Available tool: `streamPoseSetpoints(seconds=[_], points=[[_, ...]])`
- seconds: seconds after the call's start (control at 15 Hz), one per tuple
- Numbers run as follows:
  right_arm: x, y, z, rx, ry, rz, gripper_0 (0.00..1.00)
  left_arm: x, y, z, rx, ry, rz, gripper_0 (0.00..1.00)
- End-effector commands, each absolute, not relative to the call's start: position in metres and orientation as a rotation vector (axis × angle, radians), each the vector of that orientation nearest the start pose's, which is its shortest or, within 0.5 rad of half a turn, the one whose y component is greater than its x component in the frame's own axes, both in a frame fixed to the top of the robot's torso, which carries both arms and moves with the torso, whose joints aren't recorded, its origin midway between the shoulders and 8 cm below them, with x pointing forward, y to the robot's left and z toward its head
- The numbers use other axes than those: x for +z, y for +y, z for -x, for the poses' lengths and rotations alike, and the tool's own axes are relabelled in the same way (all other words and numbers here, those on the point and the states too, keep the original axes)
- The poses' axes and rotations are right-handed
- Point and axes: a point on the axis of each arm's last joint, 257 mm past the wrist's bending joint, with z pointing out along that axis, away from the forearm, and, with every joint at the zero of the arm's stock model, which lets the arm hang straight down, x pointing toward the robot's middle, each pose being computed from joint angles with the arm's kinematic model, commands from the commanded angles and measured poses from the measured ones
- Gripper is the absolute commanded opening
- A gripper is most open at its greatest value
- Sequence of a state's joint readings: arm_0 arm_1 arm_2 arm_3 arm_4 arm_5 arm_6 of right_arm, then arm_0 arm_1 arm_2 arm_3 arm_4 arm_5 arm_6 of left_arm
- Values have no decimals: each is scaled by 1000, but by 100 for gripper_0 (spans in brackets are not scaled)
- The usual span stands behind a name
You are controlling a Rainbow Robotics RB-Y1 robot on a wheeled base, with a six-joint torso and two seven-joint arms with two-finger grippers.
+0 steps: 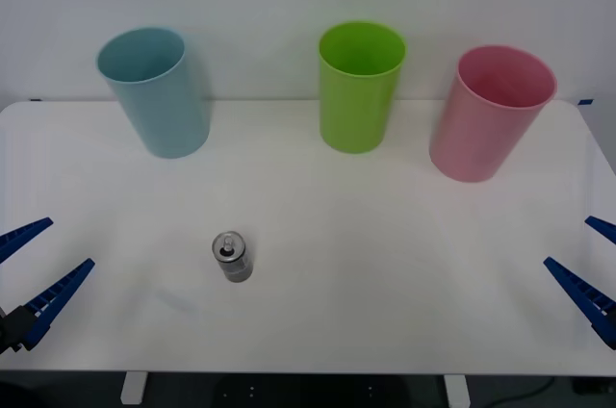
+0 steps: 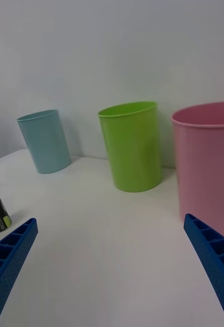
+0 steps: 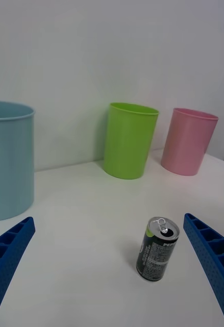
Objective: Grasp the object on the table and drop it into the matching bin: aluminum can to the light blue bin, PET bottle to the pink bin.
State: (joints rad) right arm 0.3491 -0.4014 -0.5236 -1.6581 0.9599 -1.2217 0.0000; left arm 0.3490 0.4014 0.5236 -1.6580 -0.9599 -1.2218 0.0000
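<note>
While the can (image 1: 232, 257) stands upright on the desk (image 1: 385, 273), left of centre and toward the near edge, both arms wait raised at the corners. Left gripper (image 1: 27, 273): jaws wide open, empty, can ahead of it. Right gripper (image 1: 589, 264): jaws wide open, empty. Far row: blue bin (image 1: 154, 90), green bin (image 1: 359, 86), pink bin (image 1: 491, 112).

can (image 3: 157, 249): metal, glossy printed dark body, bare silver top
light blue bin (image 1: 154, 90): smooth plastic, soft sheen
pink bin (image 1: 492, 112): same plastic
table (image 1: 385, 273): smooth matt white
fingers (image 3: 211, 260): blue ribbed plastic
</note>
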Motion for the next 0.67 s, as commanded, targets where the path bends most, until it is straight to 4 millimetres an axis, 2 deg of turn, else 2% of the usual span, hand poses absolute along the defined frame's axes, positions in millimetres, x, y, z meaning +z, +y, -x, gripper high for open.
streamPoseSetpoints(seconds=[0.07, 0.47, 0.67], points=[[-169, -330, -342, 567, 1441, 465, 100, -169, 330, -342, -567, 1441, -465, 100], [-169, -330, -342, 567, 1441, 465, 100, -168, 334, -344, -561, 1443, -461, 100], [-169, -330, -342, 567, 1441, 465, 100, -189, 329, -341, -538, 1501, -510, 100]])
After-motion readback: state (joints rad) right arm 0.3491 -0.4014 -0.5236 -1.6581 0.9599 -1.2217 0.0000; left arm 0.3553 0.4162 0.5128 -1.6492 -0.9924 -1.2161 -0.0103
